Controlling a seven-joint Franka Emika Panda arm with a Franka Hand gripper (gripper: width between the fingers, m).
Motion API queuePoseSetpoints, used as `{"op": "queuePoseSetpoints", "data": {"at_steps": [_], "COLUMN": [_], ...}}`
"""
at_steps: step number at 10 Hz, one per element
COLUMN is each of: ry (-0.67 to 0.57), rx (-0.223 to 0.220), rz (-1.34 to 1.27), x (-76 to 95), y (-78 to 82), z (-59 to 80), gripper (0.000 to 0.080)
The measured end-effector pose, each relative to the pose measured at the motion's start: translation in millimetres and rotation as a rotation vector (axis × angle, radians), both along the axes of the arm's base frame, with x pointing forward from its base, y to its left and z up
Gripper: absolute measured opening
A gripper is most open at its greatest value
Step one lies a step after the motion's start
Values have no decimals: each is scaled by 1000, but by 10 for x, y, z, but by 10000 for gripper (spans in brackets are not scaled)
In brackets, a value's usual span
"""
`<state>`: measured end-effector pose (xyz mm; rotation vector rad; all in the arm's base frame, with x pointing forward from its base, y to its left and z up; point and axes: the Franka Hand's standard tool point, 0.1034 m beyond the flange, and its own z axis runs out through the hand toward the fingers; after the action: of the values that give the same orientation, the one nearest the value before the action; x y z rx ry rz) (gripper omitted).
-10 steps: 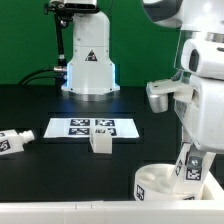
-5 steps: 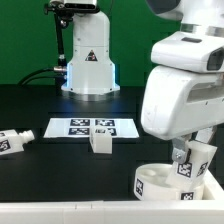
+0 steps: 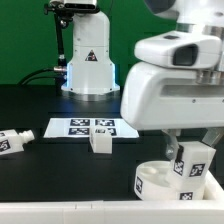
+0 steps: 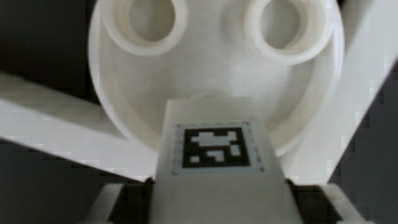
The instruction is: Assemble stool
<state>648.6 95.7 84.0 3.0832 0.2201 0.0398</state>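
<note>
The round white seat disc [image 3: 150, 183] lies upside down at the front of the exterior view's right. My gripper [image 3: 186, 152] is shut on a white block leg [image 3: 192, 166] with a black-and-white tag and holds it upright over the disc's right side. In the wrist view the leg [image 4: 217, 150] sits between my fingers [image 4: 128, 200], pointing at the seat [image 4: 210, 70] with its two oval holes. Whether the leg touches the seat cannot be told. A loose leg [image 3: 101, 142] lies mid-table, end toward the camera; another [image 3: 12, 141] lies at the exterior view's left.
The marker board [image 3: 90, 127] lies flat behind the mid-table leg. The arm's white base [image 3: 90, 62] stands at the back before a green wall. A white strip [image 3: 60, 214] runs along the front edge. The arm's body [image 3: 170, 90] hides the table behind the seat.
The arm's wrist has turned, now covering more of the right side. The held leg stays over the seat, in about the same place.
</note>
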Motion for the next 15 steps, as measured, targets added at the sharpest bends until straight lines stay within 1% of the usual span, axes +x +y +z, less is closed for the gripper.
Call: {"op": "queuePoseSetpoints", "data": {"at_steps": [1,2,3,4,6,7,9,10,12,13,14,15], "ry": [7,5,-10,-26,-29,-34,-40,-26,-29,-36,-51,-54], "rx": [31,35,32,20,21,30,77,96,92,83,64,59], "rz": [-182,-344,-410,-421,-535,-626,-1010,-1139,-1278,-1336,-1382,-1387], "x": [23,22,21,-15,-8,-9,-41,-68,-109,-125,-139,-143], "y": [-35,-62,-87,-78,-123,-141,-300,-353,-379,-386,-389,-399], "z": [-10,-12,-23,-50,-50,-62,-115,-135,-135,-134,-128,-126], "gripper": [335,335,335,336,337,337,337,337,337,337,337,337]}}
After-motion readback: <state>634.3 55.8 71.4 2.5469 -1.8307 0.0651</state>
